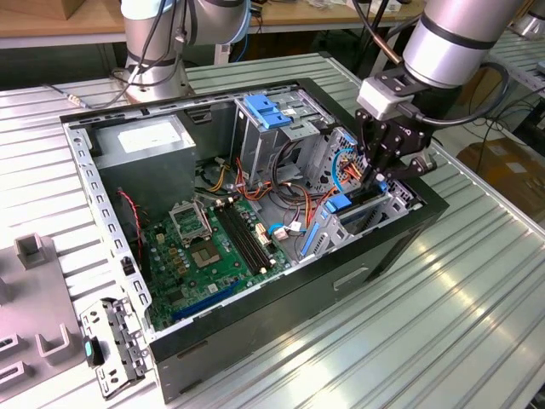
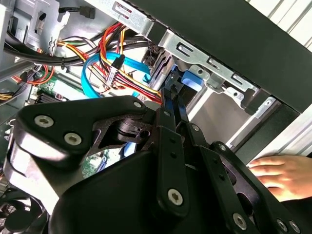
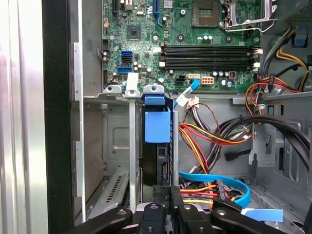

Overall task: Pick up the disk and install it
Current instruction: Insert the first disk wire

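The disk (image 1: 339,203) stands on edge in a slot of the metal drive cage (image 1: 400,198) at the open computer case's end toward the exterior view's right. Its blue carrier (image 3: 157,126) and dark body (image 3: 148,161) sit between the cage rails in the first wrist view. My gripper (image 1: 379,176) reaches down into the cage from above, its fingers (image 3: 176,197) close together on the disk's near end. In the second wrist view the black fingertips (image 2: 171,95) meet at the blue carrier (image 2: 191,80).
Orange, yellow and red wires and a thin blue cable (image 3: 219,181) crowd the space beside the cage. The motherboard (image 1: 213,247) and power supply (image 1: 140,141) fill the case. A person's hand (image 2: 282,176) rests outside the case wall. Grey fixtures (image 1: 34,324) lie on the table at the exterior view's left.
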Robot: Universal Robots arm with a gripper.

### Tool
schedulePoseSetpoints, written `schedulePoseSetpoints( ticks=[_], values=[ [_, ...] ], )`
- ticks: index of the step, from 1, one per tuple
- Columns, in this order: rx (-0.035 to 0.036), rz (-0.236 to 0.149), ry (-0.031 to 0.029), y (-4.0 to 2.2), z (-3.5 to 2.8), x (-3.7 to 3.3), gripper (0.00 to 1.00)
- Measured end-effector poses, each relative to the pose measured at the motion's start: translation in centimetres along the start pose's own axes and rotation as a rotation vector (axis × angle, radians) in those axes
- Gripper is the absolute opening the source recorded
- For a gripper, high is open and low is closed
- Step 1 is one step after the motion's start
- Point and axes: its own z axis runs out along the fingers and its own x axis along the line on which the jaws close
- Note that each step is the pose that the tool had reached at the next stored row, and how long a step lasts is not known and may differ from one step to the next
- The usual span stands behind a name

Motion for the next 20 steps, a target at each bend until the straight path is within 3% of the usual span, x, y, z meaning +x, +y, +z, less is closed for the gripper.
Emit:
schedulePoseSetpoints(
  ticks=[5,11,13,16,20],
  values=[
    [-0.0001,0.0,0.0,0.01,0.41,0.0,0.17],
    [0.0,0.0,-0.0009,0.02,0.48,0.02,0.18],
    [0.0,0.0,0.0,0.0,0.15,0.02,0.24],
    [0.0,0.0,0.0021,-0.01,-0.43,0.02,0.24],
    [0.0,0.0,0.0026,-0.01,-0.5,0.01,0.24]
  ],
)
